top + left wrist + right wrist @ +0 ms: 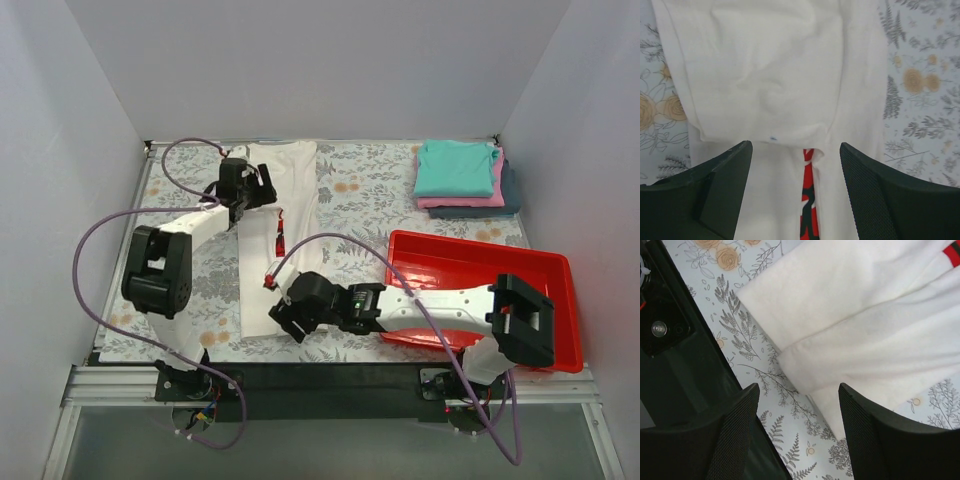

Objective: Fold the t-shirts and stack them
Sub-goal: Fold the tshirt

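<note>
1. Your white t-shirt (258,270) lies on the bench (360,200) left of the red tray (450,268). It is folded into a long narrow strip, with a sliver of red print showing at the seam.
2. Your left fingers (262,196) are spread apart over the strip's far half.
3. Your right fingers (284,318) are spread apart at the strip's near end, left of the tray.
4. Behind the tray, the teal tee (455,165) tops the pink tee (480,199) and the dark blue-grey tee (509,195).
</note>
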Robot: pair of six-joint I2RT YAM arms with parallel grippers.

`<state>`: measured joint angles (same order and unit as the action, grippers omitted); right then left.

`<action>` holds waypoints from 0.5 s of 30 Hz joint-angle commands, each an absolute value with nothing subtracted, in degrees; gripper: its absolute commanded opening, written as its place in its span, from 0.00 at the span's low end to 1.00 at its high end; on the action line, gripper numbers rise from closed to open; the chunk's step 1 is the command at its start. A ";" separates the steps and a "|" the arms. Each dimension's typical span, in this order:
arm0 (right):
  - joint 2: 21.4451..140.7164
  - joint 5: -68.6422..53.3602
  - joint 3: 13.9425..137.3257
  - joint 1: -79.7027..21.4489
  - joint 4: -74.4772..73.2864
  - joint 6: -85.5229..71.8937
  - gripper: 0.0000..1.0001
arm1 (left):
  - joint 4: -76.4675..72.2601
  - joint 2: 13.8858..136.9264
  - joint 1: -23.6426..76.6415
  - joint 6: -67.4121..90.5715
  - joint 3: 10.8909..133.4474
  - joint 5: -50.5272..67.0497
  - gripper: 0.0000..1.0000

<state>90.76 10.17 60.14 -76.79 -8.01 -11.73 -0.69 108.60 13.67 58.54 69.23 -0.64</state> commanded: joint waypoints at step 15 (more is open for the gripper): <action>79.63 6.51 40.61 -59.42 1.21 -15.03 0.63 | 3.51 67.16 19.16 71.80 31.57 -19.33 0.66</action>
